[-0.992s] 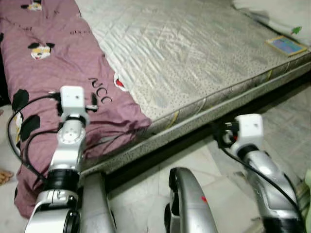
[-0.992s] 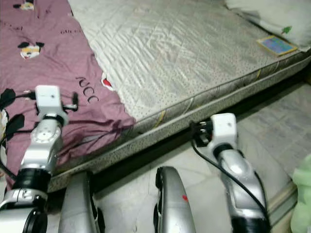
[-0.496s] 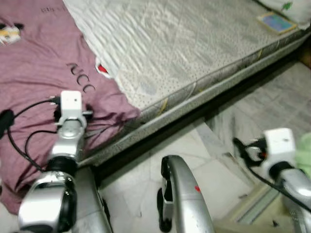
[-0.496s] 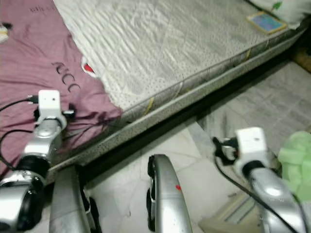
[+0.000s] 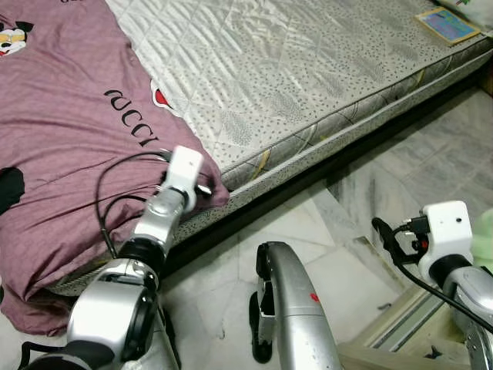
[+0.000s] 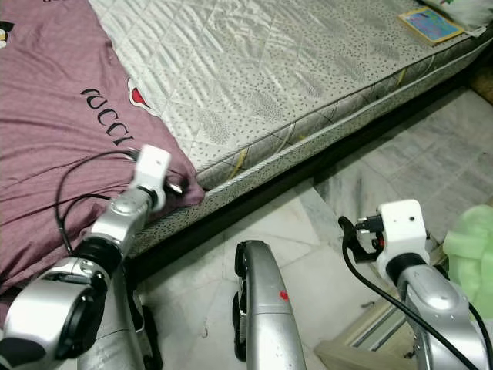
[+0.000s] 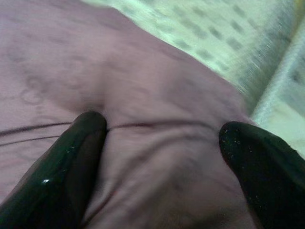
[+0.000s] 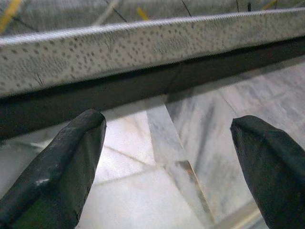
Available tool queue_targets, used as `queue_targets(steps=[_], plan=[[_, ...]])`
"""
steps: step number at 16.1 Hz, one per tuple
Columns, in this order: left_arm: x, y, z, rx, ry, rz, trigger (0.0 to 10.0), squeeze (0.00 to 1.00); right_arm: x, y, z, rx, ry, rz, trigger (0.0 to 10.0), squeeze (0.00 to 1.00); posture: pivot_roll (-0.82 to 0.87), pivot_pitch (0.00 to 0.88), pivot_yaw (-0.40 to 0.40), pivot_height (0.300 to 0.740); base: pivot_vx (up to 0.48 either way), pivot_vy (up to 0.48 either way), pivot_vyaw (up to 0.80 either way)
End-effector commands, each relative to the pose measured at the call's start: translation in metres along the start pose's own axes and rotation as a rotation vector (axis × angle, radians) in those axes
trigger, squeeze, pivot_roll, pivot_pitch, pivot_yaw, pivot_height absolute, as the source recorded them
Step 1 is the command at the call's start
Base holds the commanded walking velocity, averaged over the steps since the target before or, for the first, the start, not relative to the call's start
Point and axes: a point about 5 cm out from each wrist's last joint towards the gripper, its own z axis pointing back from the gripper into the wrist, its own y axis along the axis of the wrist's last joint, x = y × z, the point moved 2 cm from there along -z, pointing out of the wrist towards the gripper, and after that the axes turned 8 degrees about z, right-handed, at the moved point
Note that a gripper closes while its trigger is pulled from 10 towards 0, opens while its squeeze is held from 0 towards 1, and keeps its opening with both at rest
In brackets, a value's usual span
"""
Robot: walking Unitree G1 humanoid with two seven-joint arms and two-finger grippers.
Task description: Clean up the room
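Left fingers (image 7: 86, 157) spread wide, pressed on purple blanket (image 5: 69, 146) corner at mattress (image 5: 308, 69) edge; right fingers (image 8: 71, 162) open, empty.

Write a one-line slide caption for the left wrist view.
Left gripper open, its black fingers spread over a fold of the purple blanket near the mattress edge.

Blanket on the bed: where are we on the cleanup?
Done: nothing visibly tidied yet. In hand: the left gripper is open against the corner of the purple blanket at the mattress edge, not yet gripping. The right gripper is open over the floor. Left: the blanket still lies bunched over one side, and a booklet sits on the far corner.
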Motion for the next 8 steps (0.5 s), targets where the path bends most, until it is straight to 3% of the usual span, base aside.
queue_targets(steps=[1,4,5,6,8], plan=[[0.023,-0.037,0.004,-0.136,-0.104,-0.020,10.0,0.00,-0.002,-0.003,-0.003,-0.016,0.003,-0.005,10.0,0.00,-0.29,0.239,-0.101,0.536,0.000,0.000,0.00],[0.037,-0.060,0.009,-0.190,-0.154,-0.088,10.0,0.00,-0.008,0.002,-0.015,0.012,0.012,-0.018,10.0,0.00,-0.27,0.208,-0.097,0.536,0.000,0.000,0.00],[0.035,-0.049,0.007,-0.122,-0.124,-0.115,10.0,0.00,-0.010,0.005,-0.019,0.027,0.018,-0.024,10.0,0.00,-0.26,0.197,-0.095,0.536,0.000,0.000,0.00],[0.026,-0.022,0.003,0.009,-0.034,-0.133,10.0,0.00,-0.015,0.011,-0.028,0.053,0.020,-0.036,10.0,0.00,-0.24,0.169,-0.089,0.536,0.000,0.000,0.00],[0.015,0.010,0.003,0.160,0.036,-0.165,10.0,0.00,-0.023,0.021,-0.039,0.095,0.023,-0.061,10.0,0.00,-0.22,0.140,-0.078,0.536,0.000,0.000,0.00]])
